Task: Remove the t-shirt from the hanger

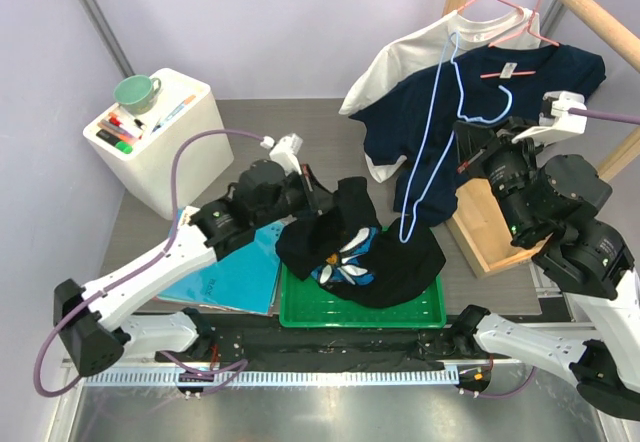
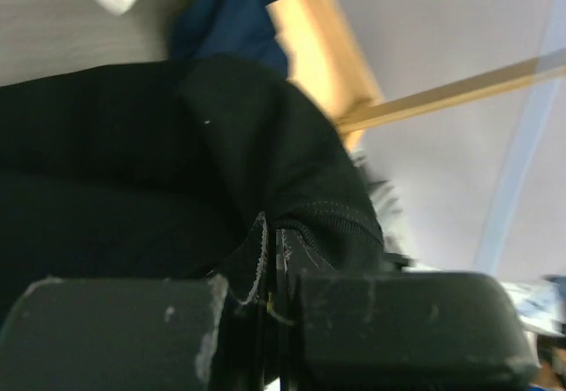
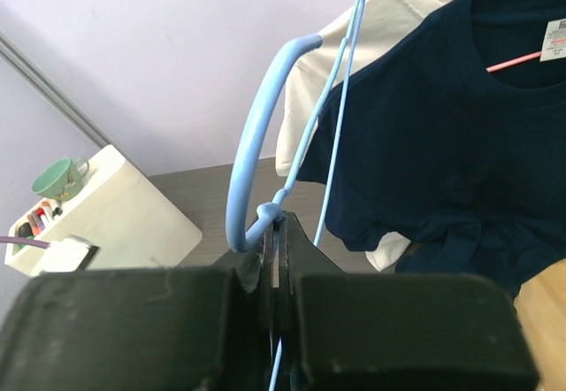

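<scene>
The black t-shirt [image 1: 372, 254] is off the hanger. It lies crumpled over the green tray [image 1: 308, 309], covering the tray's middle and right part and spilling past its far rim onto the worktop [image 1: 330, 132]. As a loose heap it has no clean long axis. Its widest spread runs left to right along the tray, and a white flower print faces up near the tray's centre. One fold rises to a peak above the tray's far left corner, where the left tool [image 1: 320, 200] is clamped on it. The left wrist view shows the two fingers pressed together with a stitched hem caught between them. The light blue hanger [image 3: 239, 179] is bare and hangs beyond the tray's far right corner. The right tool [image 1: 472, 148] is clamped on its twisted neck, just below the hook. The hanger is turned on end, so its long axis stands steeply: one shoulder tip is up high and the other points down toward the tray's far right corner. Farther from the tray on that side, a navy t-shirt [image 1: 530, 77] and a white t-shirt [image 1: 400, 62] hang on pink hangers from a wooden rack [image 1: 590, 10]. Beyond the tray's far left stands a white box [image 1: 165, 147] with a green mug [image 1: 135, 92] on top.
</scene>
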`<action>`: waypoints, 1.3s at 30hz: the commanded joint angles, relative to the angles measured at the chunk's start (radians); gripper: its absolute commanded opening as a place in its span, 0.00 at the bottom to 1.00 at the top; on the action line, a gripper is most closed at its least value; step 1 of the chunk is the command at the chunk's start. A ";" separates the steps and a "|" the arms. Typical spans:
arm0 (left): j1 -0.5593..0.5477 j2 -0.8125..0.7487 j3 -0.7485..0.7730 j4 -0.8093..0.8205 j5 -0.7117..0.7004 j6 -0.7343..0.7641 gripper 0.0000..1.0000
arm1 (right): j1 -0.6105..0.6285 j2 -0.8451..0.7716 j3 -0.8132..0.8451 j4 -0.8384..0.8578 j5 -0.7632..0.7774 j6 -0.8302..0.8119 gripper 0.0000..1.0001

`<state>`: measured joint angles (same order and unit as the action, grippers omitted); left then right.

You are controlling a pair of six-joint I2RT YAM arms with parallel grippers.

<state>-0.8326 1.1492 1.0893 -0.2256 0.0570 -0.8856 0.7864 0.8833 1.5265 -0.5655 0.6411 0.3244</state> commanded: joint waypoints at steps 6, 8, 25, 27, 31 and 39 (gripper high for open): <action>-0.160 0.125 -0.051 0.060 -0.178 0.044 0.00 | 0.005 -0.020 0.029 -0.017 0.009 0.001 0.01; -0.181 0.162 -0.088 0.092 -0.168 0.017 0.00 | 0.005 -0.020 0.038 -0.019 0.009 -0.007 0.01; -0.327 0.603 -0.192 0.229 -0.248 -0.121 0.00 | 0.005 -0.073 -0.005 -0.056 0.035 -0.025 0.01; -0.365 0.567 -0.224 0.198 -0.316 -0.130 0.00 | 0.005 -0.079 -0.012 -0.056 0.035 -0.022 0.01; -0.421 0.515 -0.281 0.184 -0.397 -0.156 0.00 | 0.005 -0.084 -0.032 -0.051 0.031 -0.024 0.01; -0.620 0.466 -0.086 -0.052 -0.684 -0.046 0.00 | 0.005 -0.080 -0.046 -0.042 0.012 -0.015 0.01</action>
<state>-1.3499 1.6329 0.8860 -0.1047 -0.4358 -1.0088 0.7864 0.8028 1.4818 -0.6380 0.6598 0.3157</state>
